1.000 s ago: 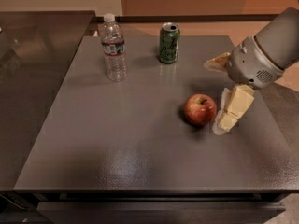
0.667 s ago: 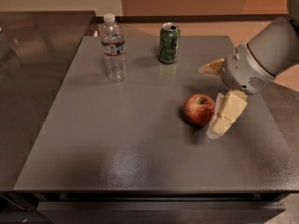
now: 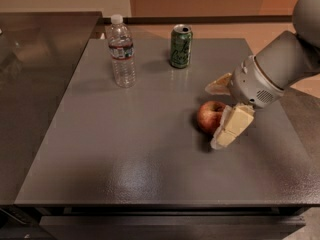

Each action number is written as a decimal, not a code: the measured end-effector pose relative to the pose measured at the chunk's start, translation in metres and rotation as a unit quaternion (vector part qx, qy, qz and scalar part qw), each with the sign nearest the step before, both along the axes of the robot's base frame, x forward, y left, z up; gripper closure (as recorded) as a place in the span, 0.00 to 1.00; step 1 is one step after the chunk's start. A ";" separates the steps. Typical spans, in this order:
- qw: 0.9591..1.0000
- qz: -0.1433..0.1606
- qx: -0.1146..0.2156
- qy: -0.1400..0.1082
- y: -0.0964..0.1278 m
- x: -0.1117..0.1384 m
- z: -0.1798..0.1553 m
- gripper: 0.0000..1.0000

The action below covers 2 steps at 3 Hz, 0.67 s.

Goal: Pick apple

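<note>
two fingers [image 3: 234, 126] of the gripper [image 3: 214, 116] stand wide apart, nothing held, flanking the apple [image 3: 206, 115] at the right of the table [image 3: 125, 149]. if you close off-centre, the near finger could nudge the round apple and it rolls out of the grasp.

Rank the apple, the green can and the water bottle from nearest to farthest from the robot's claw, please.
The claw is open, low over the right side of the table.
1. Apple: between the claw's two fingers.
2. Green can: at the back, left of the claw.
3. Water bottle: back left, beyond the can.
</note>
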State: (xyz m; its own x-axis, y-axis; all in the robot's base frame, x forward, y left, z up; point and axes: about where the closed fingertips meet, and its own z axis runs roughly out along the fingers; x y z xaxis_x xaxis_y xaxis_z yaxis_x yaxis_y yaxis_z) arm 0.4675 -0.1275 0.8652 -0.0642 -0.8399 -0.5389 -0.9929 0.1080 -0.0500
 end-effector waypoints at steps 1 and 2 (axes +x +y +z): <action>1.000 -0.003 -0.002 0.007 0.000 0.003 -0.008 0.39; 1.000 -0.009 -0.001 0.007 -0.003 0.006 -0.009 0.63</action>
State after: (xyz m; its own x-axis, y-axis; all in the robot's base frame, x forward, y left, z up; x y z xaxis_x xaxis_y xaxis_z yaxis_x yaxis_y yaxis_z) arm 0.4736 -0.1303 0.8557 -0.0864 -0.8400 -0.5357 -0.9915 0.1249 -0.0361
